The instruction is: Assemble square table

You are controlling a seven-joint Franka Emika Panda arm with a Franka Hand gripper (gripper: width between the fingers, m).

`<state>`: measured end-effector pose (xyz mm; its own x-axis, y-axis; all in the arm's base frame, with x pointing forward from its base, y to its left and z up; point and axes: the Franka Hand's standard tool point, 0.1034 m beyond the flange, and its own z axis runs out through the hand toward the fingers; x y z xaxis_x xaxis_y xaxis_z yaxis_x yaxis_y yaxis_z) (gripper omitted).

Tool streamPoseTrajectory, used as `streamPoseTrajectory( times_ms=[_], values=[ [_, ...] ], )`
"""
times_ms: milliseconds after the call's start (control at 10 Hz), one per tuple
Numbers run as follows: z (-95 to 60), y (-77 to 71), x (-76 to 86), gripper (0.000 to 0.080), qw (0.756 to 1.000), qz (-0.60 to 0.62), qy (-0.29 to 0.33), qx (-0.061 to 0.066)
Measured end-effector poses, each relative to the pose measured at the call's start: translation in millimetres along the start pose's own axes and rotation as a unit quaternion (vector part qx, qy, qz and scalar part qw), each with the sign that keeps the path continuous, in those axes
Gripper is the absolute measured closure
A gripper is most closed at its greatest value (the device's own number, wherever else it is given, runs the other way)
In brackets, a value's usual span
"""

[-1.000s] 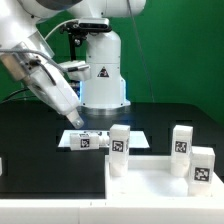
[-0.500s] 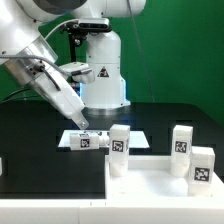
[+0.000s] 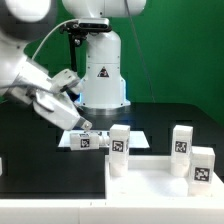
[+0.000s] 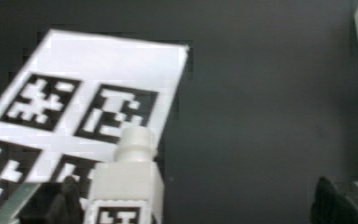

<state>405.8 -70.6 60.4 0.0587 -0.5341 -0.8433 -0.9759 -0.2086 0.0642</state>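
Observation:
The square table's flat white top (image 3: 150, 190) lies at the front on the exterior view's right. Three chunky white tagged legs stand upright at it: one at its back left corner (image 3: 119, 150), two toward the right (image 3: 182, 140) (image 3: 200, 167). My gripper (image 3: 84, 125) hangs open over the marker board (image 3: 98, 140), above the nearest leg, which lies on the board. In the wrist view my gripper (image 4: 197, 205) stands wide open. A tagged leg (image 4: 126, 188) shows in the gap close to one dark finger (image 4: 51, 200). Whether they touch is unclear.
The big white robot base (image 3: 103, 75) with its triangle mark stands behind the marker board (image 4: 87, 95). A small white piece (image 3: 2, 165) shows at the exterior view's left edge. The table surface is black, with a green wall behind.
The arm has swung lower and more level on the exterior view's left. Its fingertips have stayed over the marker board, shifting slightly right. The jaws remain open and the legs have not moved.

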Motion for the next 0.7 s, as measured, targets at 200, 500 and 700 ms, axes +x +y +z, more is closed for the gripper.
streamPoseTrajectory(
  times_ms=[200, 500, 700],
  values=[
    [-2.7, 2.2, 9.2, 0.0151, 1.0, 0.01, -0.028, -0.005],
    [14.1, 21.5, 27.8, 0.0151, 0.999, 0.034, -0.019, -0.01],
    [24.2, 23.1, 40.3, 0.0151, 0.999, 0.039, 0.002, -0.014]
  ],
)
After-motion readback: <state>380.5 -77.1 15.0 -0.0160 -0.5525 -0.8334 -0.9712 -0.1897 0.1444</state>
